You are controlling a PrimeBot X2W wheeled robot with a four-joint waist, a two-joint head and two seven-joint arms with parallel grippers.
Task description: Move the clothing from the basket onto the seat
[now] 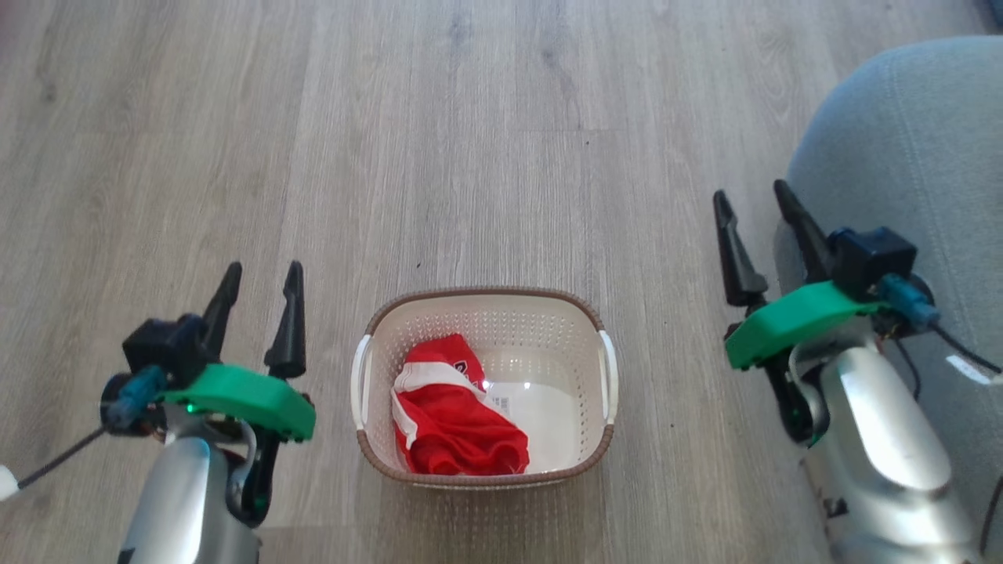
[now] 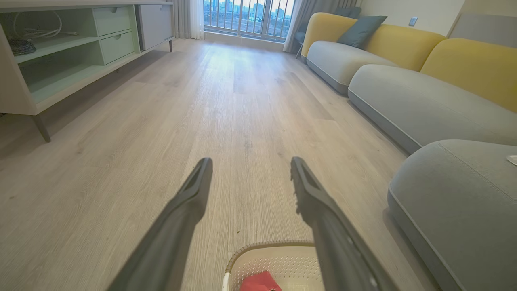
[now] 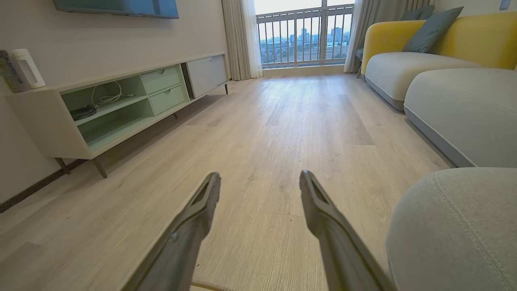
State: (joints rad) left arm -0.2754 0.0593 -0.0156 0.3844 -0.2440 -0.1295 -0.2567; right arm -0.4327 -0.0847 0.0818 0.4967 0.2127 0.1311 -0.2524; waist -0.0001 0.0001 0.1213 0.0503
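The cream basket (image 1: pixel 603 439) with a brown rim stands on the wood floor at the bottom centre of the head view. Red clothing (image 1: pixel 450 427) with white trim lies bunched in its left half. The grey seat (image 1: pixel 901 149) fills the right edge. My left gripper (image 1: pixel 262 274) hangs open to the left of the basket, holding nothing. My right gripper (image 1: pixel 752 200) is open too, right of the basket, beside the seat's edge. In the left wrist view the open gripper (image 2: pixel 250 161) points over bare floor, with the basket (image 2: pixel 258 258) and a corner of the clothing (image 2: pixel 260 283) at the bottom edge and the seat (image 2: pixel 456 202) at the right.
Farther grey and yellow sofa sections (image 2: pixel 412 93) line the right side of the room. A pale low cabinet (image 3: pixel 113 109) with shelves and drawers runs along the left wall. Bare wood floor (image 1: pixel 486 157) stretches ahead to a balcony window (image 3: pixel 303 36).
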